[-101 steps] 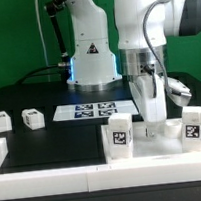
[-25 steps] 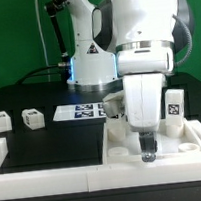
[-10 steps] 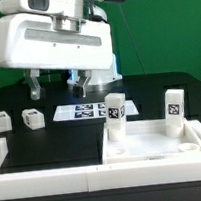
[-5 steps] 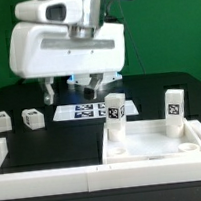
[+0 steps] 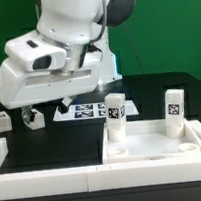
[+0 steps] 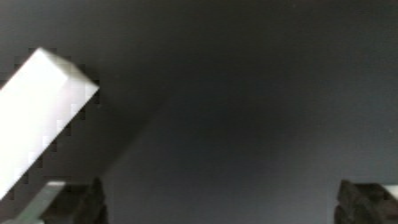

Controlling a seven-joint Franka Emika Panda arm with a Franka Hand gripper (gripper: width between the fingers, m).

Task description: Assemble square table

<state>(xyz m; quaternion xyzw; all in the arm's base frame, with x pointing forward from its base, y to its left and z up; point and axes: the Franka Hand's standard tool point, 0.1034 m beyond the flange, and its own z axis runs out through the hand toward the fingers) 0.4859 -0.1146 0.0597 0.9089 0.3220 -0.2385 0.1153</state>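
Currently we log the slab flat, hollow up — two legs upright in it. Arm leans low; gripper fingers apart, empty.

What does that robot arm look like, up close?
The arm is smooth, glossy white, built of bulky rounded shells, with a black band at one joint. Its tool is a wide white box ending in two short dark grey fingers. A dark cable shows along the arm near the wrist.
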